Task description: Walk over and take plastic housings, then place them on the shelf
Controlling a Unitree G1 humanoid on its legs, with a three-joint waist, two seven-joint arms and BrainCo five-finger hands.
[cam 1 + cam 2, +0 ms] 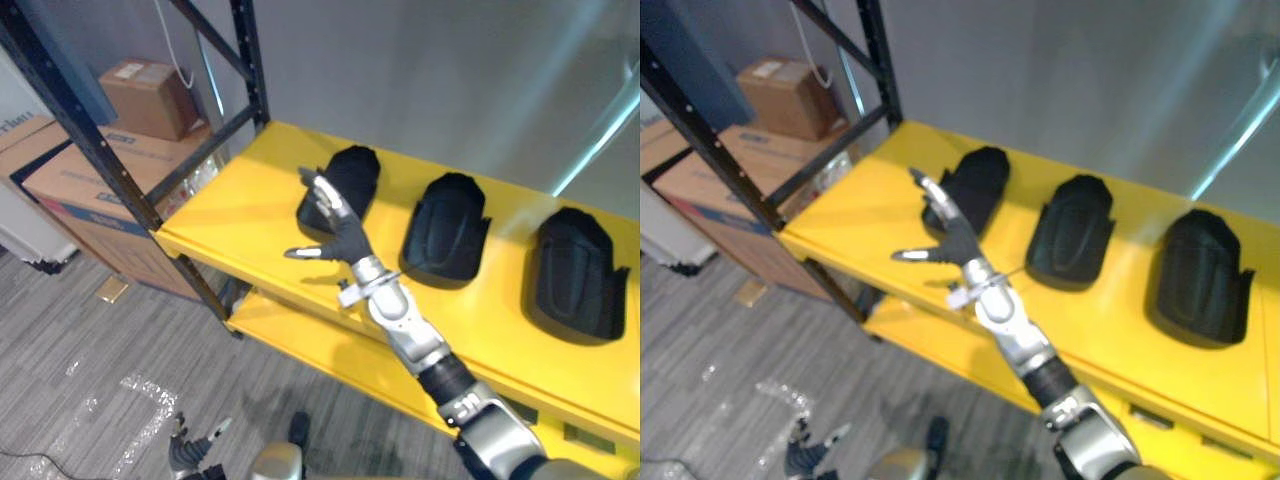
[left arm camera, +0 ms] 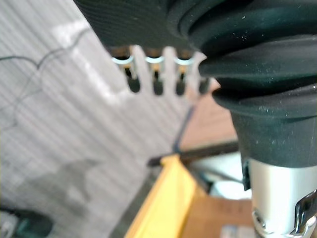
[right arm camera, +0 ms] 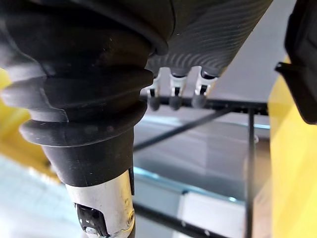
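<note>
Three black plastic housings lie in a row on the yellow upper shelf (image 1: 240,215): a left one (image 1: 355,172), a middle one (image 1: 447,228) and a right one (image 1: 577,275). My right hand (image 1: 340,228) reaches in from the lower right and is open, its fingers straight and its thumb spread. It sits at the near edge of the left housing, and whether it touches I cannot tell. The right wrist view shows its straight fingers (image 3: 172,96) and a housing's edge (image 3: 303,64). My left hand (image 1: 190,452) hangs low over the floor, open and holding nothing.
Black rack uprights and braces (image 1: 100,150) frame the shelf's left end. Behind them stand cardboard boxes (image 1: 145,95), the larger one (image 1: 85,185) below. A lower yellow shelf (image 1: 300,345) juts out under the upper one. A grey wall backs the shelf.
</note>
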